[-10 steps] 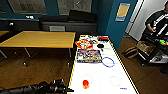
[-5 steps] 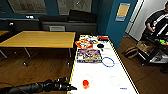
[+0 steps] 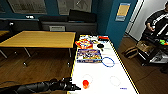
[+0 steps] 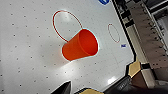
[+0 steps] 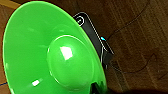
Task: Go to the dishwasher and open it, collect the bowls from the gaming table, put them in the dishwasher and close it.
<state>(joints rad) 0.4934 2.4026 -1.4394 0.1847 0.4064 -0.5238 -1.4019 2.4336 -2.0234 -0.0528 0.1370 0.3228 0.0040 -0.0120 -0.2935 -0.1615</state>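
— What did we have nearest us?

— Our left arm reached in low from the left, its left claw [image 3: 75,87] at the near edge of the gaming table [image 3: 100,77], the white-topped bench with a yellow frame. We could not tell how far that claw stood open. Just beside it, on the white top, stood a small orange plastic cup [image 3: 85,84]; from the left wrist the same cup [image 4: 80,45] sat apart from the dark fingertip [image 4: 63,88] at the frame's edge, next to a red ring [image 4: 65,25] painted on the surface.

— And the right side?

— From the right wrist we saw a bright green round plastic bowl [image 5: 50,50], large and close, over dark wooden floor [image 5: 140,37] with a black device [image 5: 96,42] and a thin cable lying there. Whether the right claw gripped that bowl, we could not tell.

— Farther along the bench?

— A blue ring [image 3: 108,61], then a flat colourful box [image 3: 89,55], then red and yellow packets [image 3: 84,44] and a small black round thing [image 3: 100,46]. To the left stood a plain wooden bench [image 3: 40,39]. Beyond were a blue wall and, at far right, a person [image 3: 157,22] beside a cart.
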